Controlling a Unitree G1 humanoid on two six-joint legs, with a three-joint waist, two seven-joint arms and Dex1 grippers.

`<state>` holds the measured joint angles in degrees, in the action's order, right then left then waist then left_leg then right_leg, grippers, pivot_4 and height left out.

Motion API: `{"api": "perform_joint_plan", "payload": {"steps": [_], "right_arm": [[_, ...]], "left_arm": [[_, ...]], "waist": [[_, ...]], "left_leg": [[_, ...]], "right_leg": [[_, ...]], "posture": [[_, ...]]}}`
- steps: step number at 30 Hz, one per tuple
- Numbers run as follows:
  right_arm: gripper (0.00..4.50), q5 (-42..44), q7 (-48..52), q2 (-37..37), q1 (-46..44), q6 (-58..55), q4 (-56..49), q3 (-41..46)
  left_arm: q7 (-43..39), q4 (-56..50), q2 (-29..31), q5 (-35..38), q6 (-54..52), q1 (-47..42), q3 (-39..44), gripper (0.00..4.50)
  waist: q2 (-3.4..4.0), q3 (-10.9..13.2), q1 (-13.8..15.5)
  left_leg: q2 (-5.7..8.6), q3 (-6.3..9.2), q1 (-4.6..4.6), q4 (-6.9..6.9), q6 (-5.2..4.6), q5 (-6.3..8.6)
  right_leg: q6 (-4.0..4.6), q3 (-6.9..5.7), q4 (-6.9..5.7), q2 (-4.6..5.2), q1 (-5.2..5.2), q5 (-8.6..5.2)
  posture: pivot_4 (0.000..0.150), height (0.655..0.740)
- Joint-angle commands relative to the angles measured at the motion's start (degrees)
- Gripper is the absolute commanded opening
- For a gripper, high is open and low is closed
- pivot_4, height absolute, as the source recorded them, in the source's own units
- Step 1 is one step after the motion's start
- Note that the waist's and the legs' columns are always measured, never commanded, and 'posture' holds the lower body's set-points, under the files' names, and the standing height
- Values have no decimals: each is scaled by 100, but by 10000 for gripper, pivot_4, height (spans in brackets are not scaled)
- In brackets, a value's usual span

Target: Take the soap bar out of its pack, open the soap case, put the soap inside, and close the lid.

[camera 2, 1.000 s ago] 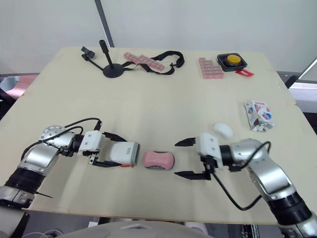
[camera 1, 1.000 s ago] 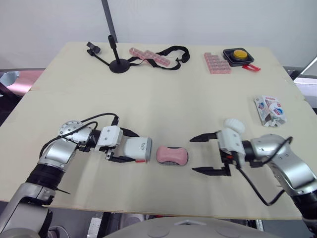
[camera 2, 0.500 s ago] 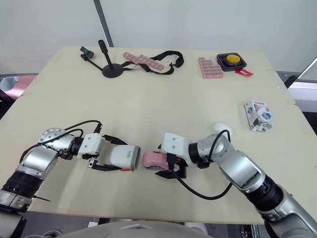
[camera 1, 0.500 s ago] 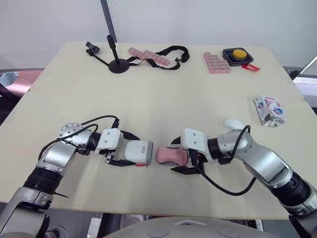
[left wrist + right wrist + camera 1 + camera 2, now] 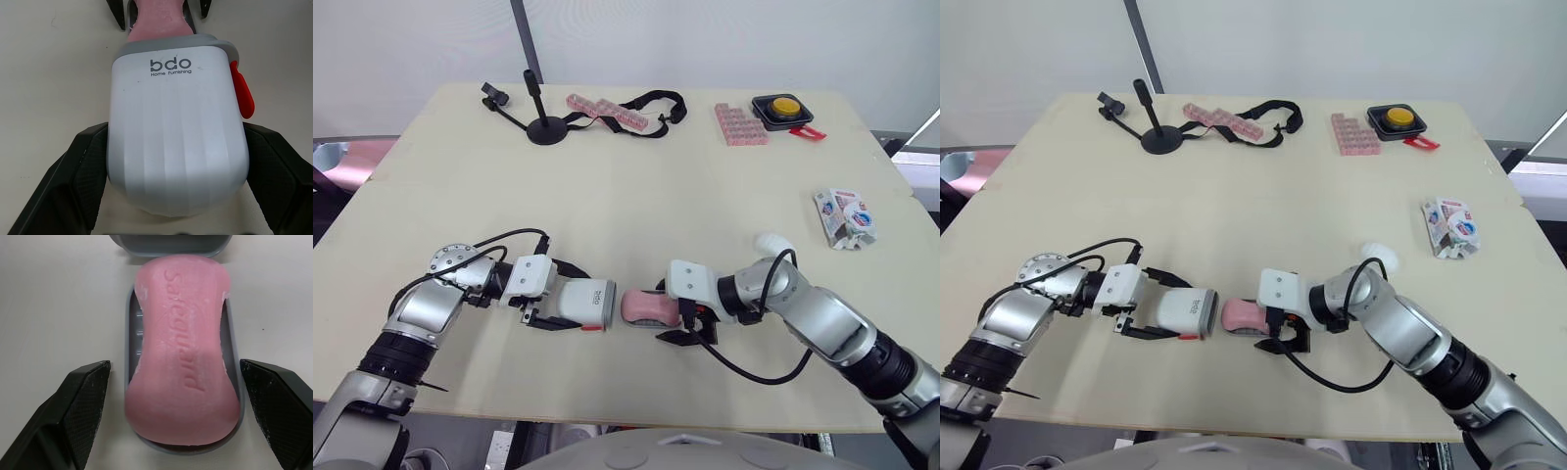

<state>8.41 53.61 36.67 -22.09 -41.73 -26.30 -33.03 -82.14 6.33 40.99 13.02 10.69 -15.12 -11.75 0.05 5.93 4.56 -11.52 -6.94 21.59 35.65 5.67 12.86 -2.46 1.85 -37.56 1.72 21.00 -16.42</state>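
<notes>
The left claw [image 5: 563, 294] is gripping the white soap case cover [image 5: 176, 137] from both sides, its black fingers [image 5: 88, 166] pressing against the cover's walls. It is holding the cover flat on the desk [image 5: 705, 196], with the open mouth facing the robot's right. That hold is probably bracing the cover so it cannot slide away when something is pushed into it. A red latch [image 5: 243, 93] is sticking out along one edge of the cover near the mouth. Just beside that mouth, the grey tray [image 5: 230, 347] of the case is lying on the desk, and the pink soap bar [image 5: 183, 367] is resting inside it with its embossed face up. The far end of the soap is sitting right at the mouth, though it is hard to tell whether it is already crossing the rim. The right claw [image 5: 664, 311] is standing open, straddling the tray with one finger on each side and a clear gap to the tray walls, so it is gripping nothing. This spread is likely framing the tray to steer it straight into the cover. The emptied soap pack [image 5: 847, 217] is lying crumpled well apart, near the desk's right edge, so only closing the case appears to be left.
</notes>
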Motion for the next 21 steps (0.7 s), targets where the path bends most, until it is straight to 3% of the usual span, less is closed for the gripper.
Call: {"api": "perform_joint_plan", "payload": {"steps": [1, 9, 13, 21], "right_arm": [[45000, -66, -78, -80, 41, 80, 33, 3], [45000, -7, -164, -209, 84, -48, 63, 27], [33372, -11, -141, -191, 75, -25, 53, 0], [33372, 23, -121, -159, 116, -58, -17, 25]], "left_arm": [[3, -149, 87, 111, 9, 5, 123, 34753], [37, -191, 75, 101, -14, 33, 119, 34753], [61, -181, 56, 89, -5, 36, 100, 34753], [104, -205, 50, 80, 2, 66, 93, 34753]], "waist": [[0, 0, -3], [0, 0, -8], [0, 0, -1], [0, 0, 1]], "left_leg": [[0, 0, -1, 0, 0, 0], [-1, 0, -5, 0, 2, -1], [-1, 0, -6, 0, 2, -1], [-1, 0, -6, 0, 2, -1]], "right_leg": [[0, 0, 0, 0, 0, 0], [0, 0, -1, -2, -3, 0], [0, -1, -1, -1, -4, 0], [0, -1, 1, -1, -7, 0]], "posture": [[1500, 7395], [1500, 7395], [1500, 7395], [1500, 7395]]}}
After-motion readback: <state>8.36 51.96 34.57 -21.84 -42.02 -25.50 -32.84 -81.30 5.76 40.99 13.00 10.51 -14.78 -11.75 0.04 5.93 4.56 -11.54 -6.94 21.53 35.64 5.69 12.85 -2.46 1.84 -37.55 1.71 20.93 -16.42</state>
